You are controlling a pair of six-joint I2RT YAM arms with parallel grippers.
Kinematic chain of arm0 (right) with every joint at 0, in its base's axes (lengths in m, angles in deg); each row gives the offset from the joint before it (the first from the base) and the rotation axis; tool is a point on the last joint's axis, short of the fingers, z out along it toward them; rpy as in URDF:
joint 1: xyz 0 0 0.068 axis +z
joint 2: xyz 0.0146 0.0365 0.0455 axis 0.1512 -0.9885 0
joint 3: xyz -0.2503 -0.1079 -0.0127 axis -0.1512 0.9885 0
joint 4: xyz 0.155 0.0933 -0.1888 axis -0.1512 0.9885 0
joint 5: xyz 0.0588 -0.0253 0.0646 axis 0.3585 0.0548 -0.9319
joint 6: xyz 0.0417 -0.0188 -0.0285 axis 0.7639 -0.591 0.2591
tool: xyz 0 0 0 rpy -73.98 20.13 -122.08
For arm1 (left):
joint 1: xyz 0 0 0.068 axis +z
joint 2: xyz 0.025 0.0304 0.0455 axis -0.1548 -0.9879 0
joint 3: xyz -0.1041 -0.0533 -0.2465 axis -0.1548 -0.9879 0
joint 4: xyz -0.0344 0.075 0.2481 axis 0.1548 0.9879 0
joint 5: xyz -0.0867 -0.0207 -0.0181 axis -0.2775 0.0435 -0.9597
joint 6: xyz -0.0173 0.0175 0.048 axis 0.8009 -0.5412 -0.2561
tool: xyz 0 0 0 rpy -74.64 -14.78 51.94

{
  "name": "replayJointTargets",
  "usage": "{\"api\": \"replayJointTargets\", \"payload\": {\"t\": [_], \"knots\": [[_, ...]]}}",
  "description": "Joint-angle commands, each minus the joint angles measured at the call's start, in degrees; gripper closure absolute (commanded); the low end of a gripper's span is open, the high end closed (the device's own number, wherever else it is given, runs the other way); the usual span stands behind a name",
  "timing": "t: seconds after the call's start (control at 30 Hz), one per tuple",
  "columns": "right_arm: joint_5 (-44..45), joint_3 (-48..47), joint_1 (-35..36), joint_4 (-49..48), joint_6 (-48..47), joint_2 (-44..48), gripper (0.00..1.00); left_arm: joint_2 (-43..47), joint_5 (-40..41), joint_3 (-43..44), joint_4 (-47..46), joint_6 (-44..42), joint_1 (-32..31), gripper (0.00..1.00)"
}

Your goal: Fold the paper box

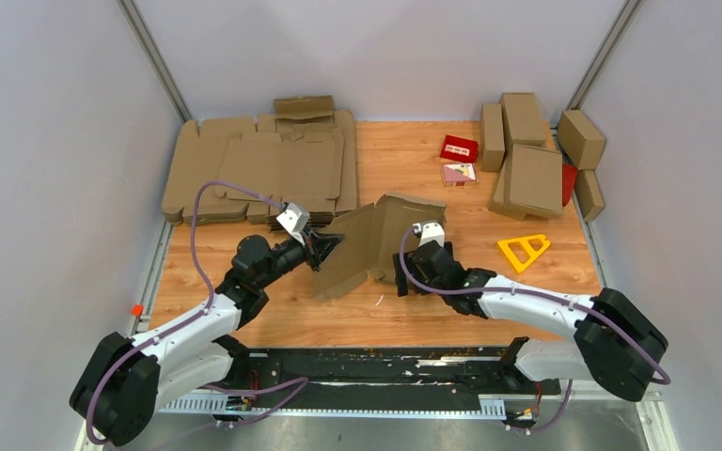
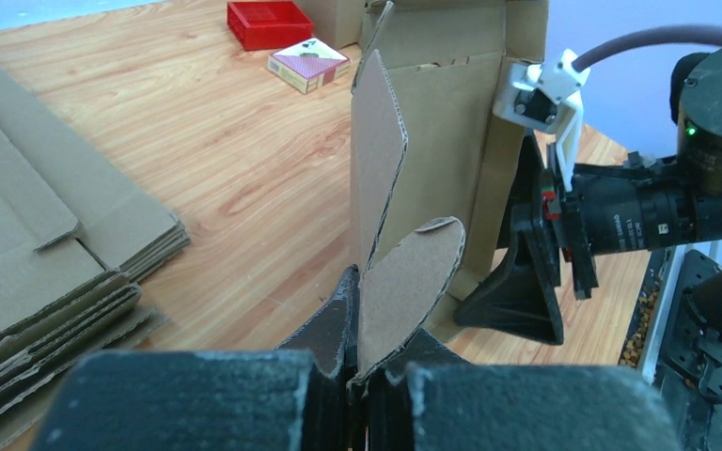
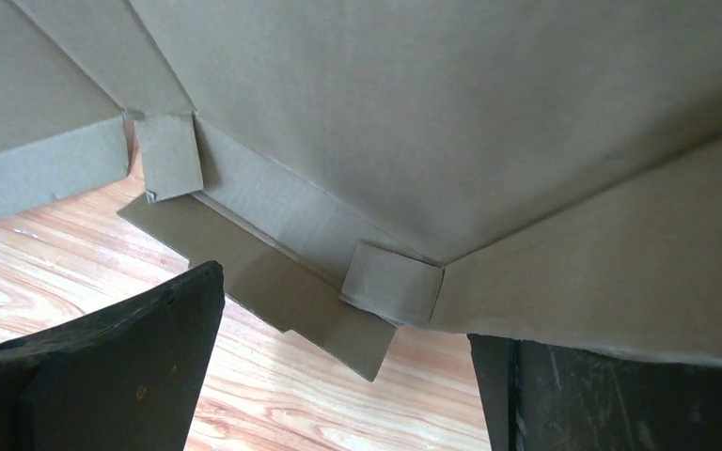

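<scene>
2 arms meet the paper box (image 1: 368,240) from either side. It stands half-raised near the middle of the table (image 1: 338,319), with its panels tilted and its flaps loose. We see our left gripper (image 2: 365,362) with its fingers pressed together on a rounded tab (image 2: 414,277) at the left end of the box, and the tab rises upright out of the pinch. Our right gripper (image 3: 343,305) is at the right side of the box with its jaws spread wide. 1 finger (image 3: 132,366) stands apart from the cardboard, over bare wood. The other finger (image 3: 611,404) sits under the edge of a sloping panel, and we cannot tell whether it touches. From the right wrist we look down into the inside of the box, where 2 small folded tabs lie along a crease. At the far left of the table lies a pile of flat blanks (image 1: 254,169). At the far right are several folded brown boxes (image 1: 531,155). Between those and the pile, a red carton (image 1: 459,147) sits just beside a small printed pack (image 1: 459,173). A yellow triangular piece (image 1: 524,248) lies near the right arm.
</scene>
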Motion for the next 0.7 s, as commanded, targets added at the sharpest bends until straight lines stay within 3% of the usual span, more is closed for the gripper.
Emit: {"api": "replayJointTargets", "payload": {"t": [0.0,0.4,0.67], "knots": [[-0.4,-3.6,2.3,-2.3,-2.7,-2.8,0.03,-0.7,-1.2,1.8,-0.8,-1.2,-0.6,0.97],[-0.7,-5.1,3.7,-5.3,-5.2,-6.2,0.0,-1.2,-1.8,1.7,-1.7,-0.6,-0.9,0.97],[4.4,-8.0,3.9,-7.4,-5.7,-10.1,0.15,-2.4,-2.7,1.8,-3.0,0.3,-1.1,0.97]]}}
